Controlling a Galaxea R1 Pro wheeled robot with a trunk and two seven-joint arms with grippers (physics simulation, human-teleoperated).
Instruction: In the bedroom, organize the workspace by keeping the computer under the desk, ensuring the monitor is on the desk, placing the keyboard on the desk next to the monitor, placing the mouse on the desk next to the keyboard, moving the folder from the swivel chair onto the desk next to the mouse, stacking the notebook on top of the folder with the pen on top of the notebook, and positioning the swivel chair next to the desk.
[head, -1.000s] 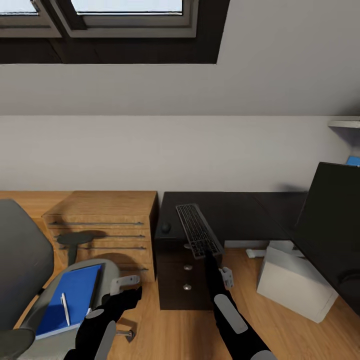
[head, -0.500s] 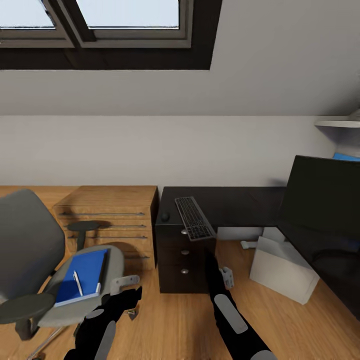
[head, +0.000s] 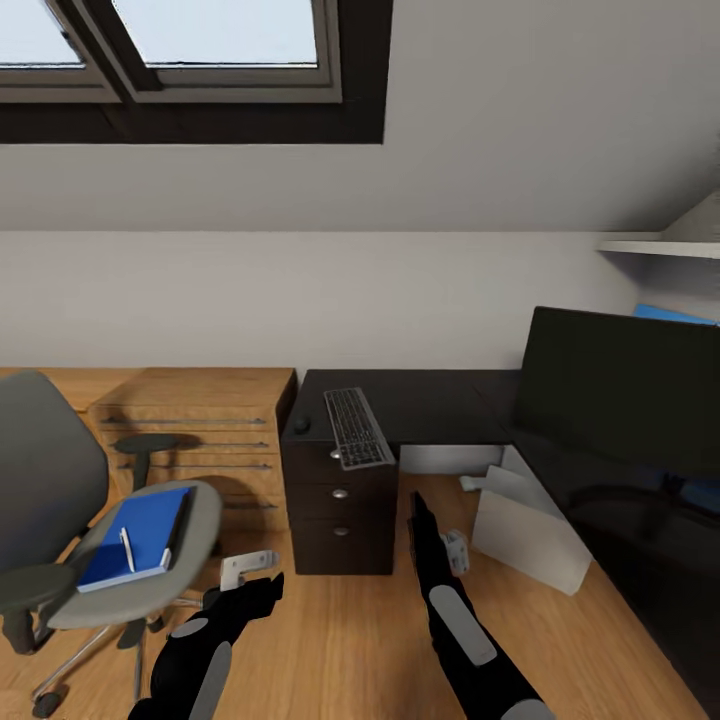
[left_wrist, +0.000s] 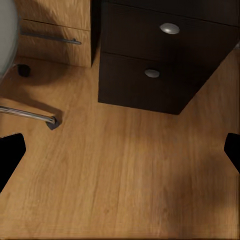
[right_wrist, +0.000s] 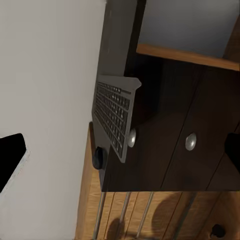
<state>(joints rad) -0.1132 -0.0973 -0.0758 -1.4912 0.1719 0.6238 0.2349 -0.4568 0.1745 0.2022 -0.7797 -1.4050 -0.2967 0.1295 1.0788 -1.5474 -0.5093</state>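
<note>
1. The blue folder (head: 135, 537) lies on the swivel chair (head: 60, 520) seat at near left, the pen (head: 127, 549) on top; it waits there, judged the next thing to carry to the desk (head: 430, 400).
2. The keyboard (head: 355, 427) overhangs the desk's near edge above the drawers, mouse (head: 301, 424) just left; monitor (head: 620, 390) at right; computer (head: 525, 525) tilted beneath.
3. Left gripper (head: 240, 580) and right gripper (head: 440, 545) hang low, jaws spread, empty.
4. The notebook is hard to make out; the monitor's stand is murky.
</note>
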